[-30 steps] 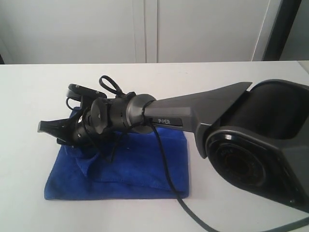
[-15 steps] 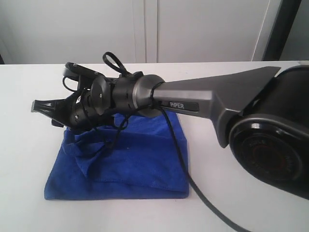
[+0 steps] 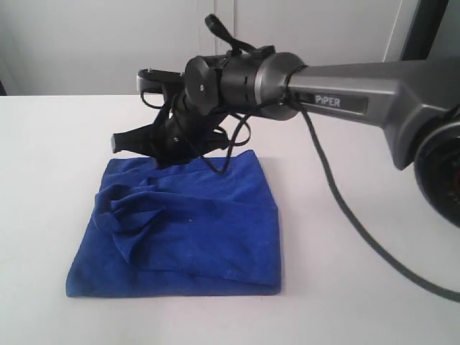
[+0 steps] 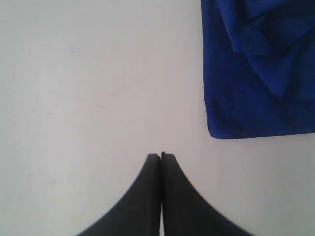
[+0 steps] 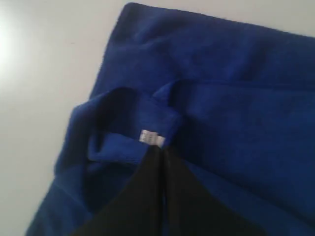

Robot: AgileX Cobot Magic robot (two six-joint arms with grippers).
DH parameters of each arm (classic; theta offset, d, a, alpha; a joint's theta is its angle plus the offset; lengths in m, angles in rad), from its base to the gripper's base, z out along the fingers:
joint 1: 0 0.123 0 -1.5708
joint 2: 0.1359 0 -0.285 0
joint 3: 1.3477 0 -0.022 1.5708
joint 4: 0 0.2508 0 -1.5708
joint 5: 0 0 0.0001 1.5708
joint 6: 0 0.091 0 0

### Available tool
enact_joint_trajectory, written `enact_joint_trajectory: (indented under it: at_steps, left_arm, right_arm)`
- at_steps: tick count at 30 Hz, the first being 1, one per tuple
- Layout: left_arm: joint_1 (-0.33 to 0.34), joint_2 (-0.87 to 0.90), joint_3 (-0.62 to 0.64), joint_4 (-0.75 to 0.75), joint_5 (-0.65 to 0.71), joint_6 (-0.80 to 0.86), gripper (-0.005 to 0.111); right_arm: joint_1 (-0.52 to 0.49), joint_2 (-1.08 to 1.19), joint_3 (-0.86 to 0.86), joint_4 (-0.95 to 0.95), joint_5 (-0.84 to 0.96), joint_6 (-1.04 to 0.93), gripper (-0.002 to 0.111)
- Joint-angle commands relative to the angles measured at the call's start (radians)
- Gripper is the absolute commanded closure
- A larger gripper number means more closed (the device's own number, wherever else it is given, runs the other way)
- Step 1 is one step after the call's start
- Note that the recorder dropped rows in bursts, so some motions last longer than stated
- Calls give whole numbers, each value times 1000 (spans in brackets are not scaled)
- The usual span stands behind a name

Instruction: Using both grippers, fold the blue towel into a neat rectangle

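The blue towel (image 3: 187, 230) lies folded on the white table (image 3: 359, 287), with a rumpled flap near its left edge. My right gripper (image 3: 121, 141) hangs well above the towel, to the right of its far left corner, its arm reaching in from the right. In the right wrist view this gripper (image 5: 161, 150) is shut, fingers pressed together with no cloth showing between them, its tip beside the towel's (image 5: 236, 98) white tag (image 5: 151, 138). My left gripper (image 4: 161, 156) is shut and empty over bare table, a short way from a corner of the towel (image 4: 256, 73). It is out of the exterior view.
A black cable (image 3: 345, 215) hangs from the right arm and trails over the table to the right of the towel. A pale wall with panel seams (image 3: 215, 43) stands behind the table's far edge.
The right arm has risen and swung to the right, off the towel's left side. Its jaws have gone from open to shut. The rumpled flap now lies uncovered.
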State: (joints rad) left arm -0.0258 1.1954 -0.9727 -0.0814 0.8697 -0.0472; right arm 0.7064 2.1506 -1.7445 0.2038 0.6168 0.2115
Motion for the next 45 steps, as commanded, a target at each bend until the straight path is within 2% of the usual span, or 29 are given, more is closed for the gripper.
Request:
enact_joint_trajectory:
  at_steps: [1, 6, 9, 14, 26, 33, 45]
  left_arm:
    - [4, -9, 7, -8, 14, 2, 107]
    - [4, -9, 7, -8, 14, 2, 107]
    - [4, -9, 7, -8, 14, 2, 107]
    - [4, -9, 7, -8, 14, 2, 107]
    - [4, -9, 7, -8, 14, 2, 107]
    - [4, -9, 7, -8, 14, 2, 107]
    - [4, -9, 7, -8, 14, 2, 107]
  right_arm:
    - [-59, -23, 1, -66, 77, -131, 108]
    - [-124, -23, 1, -101, 94, -243, 108]
    - [-151, -21, 1, -184, 72, -254, 108]
    - [-187, 19, 1, -204, 53, -315, 108]
    - [-201, 126, 1, -211, -25, -343, 108]
    - [-204, 156, 1, -329, 33, -328, 108]
    - [-273, 156, 1, -433, 232, -235, 108]
